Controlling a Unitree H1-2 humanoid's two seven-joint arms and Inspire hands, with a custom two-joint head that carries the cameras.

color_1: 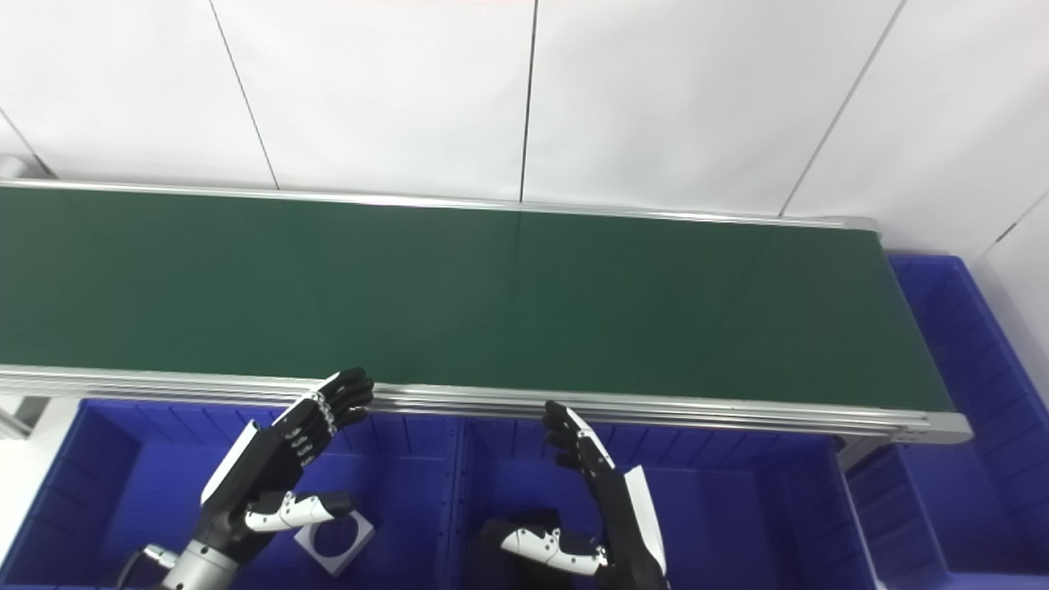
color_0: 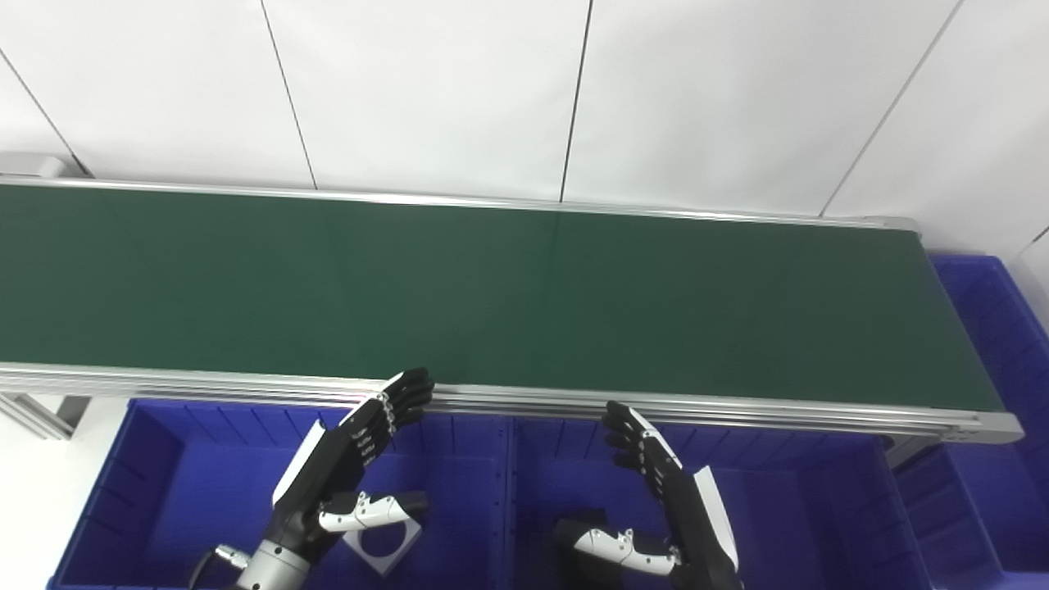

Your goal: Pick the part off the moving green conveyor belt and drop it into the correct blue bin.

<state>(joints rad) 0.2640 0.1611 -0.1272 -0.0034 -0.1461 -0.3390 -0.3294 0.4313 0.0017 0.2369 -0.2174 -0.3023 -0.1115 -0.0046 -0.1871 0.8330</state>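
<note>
The green conveyor belt (color_0: 492,295) runs across the view and carries no part that I can see. My left hand (color_0: 352,459) hovers open above the left blue bin (color_0: 164,483), fingers reaching to the belt's near rail. My right hand (color_0: 664,492) hovers open above the middle blue bin (color_0: 803,508). A white square plate with a round hole (color_0: 382,546) lies in the left bin, just under the left thumb. A dark part (color_0: 578,537) lies in the middle bin, partly hidden by the right thumb.
The belt's aluminium rail (color_0: 737,410) borders the bins' far side. Another blue bin (color_0: 996,328) stands past the belt's right end. A white panelled wall (color_0: 524,90) rises behind the belt.
</note>
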